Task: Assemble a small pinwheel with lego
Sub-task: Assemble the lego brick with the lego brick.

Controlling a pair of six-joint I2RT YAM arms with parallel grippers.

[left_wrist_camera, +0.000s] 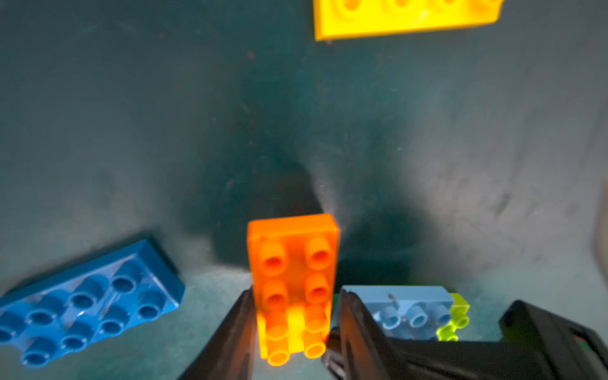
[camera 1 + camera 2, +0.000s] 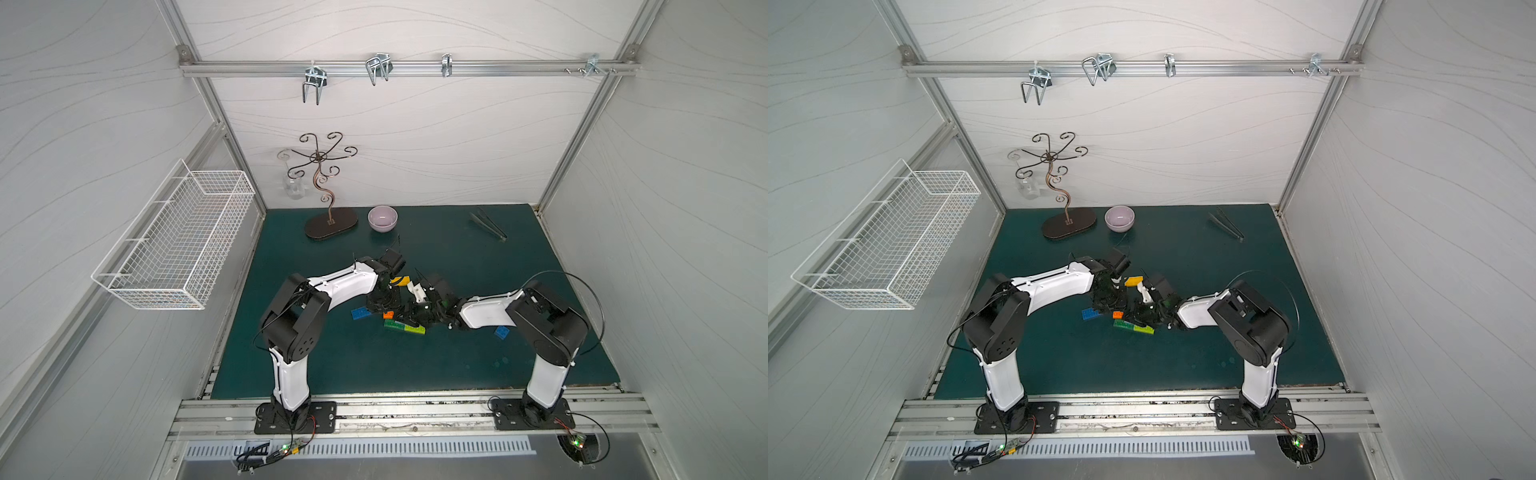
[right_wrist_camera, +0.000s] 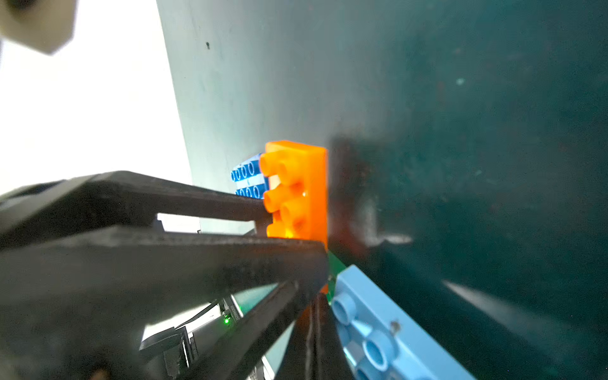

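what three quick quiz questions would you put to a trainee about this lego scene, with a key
1. Which brick stands between the jaws of the left gripper? A dark blue; B the orange brick; C lime.
2. True or false: the yellow brick lies apart from the orange brick.
3. Fill in: beside the base of the wire stand sits a pale ___ bowl.
Key: 1 B; 2 true; 3 purple.
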